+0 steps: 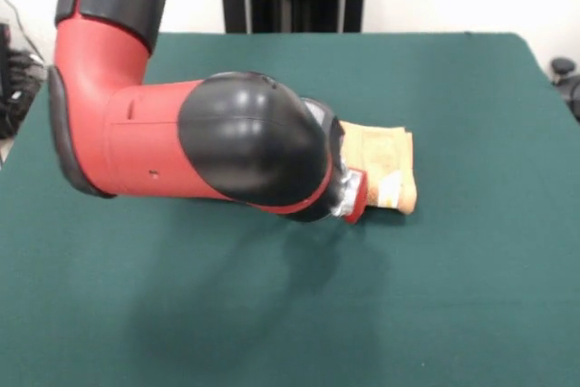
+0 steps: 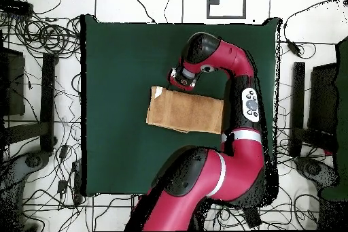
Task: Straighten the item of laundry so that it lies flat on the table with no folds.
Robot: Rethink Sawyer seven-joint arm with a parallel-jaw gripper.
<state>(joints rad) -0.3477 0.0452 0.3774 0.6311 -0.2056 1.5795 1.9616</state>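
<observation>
The gripper (image 2: 182,79) sits at the towel's (image 2: 185,111) upper long edge in the overhead view, low over the cloth, and the front view shows the arm's bulky black elbow (image 1: 249,147) hiding nearly everything below it, so whether the gripper is closed on fabric or merely hovering cannot be told from either picture. The towel lies just beneath and beside the gripper as a compact rectangle near the middle of the table (image 2: 115,59), apparently doubled over: a lighter flap shows at its corner beside the gripper, and the front view shows stacked layers at the exposed end. The main risk from here is a grasp that catches every layer at once; pulling then would drag the whole bundle across the felt without opening it. A pinch too close to the edge could slip free mid-pull and leave a fresh wrinkle. The green surface probably grips terry cloth, which could bunch the lower layer.
</observation>
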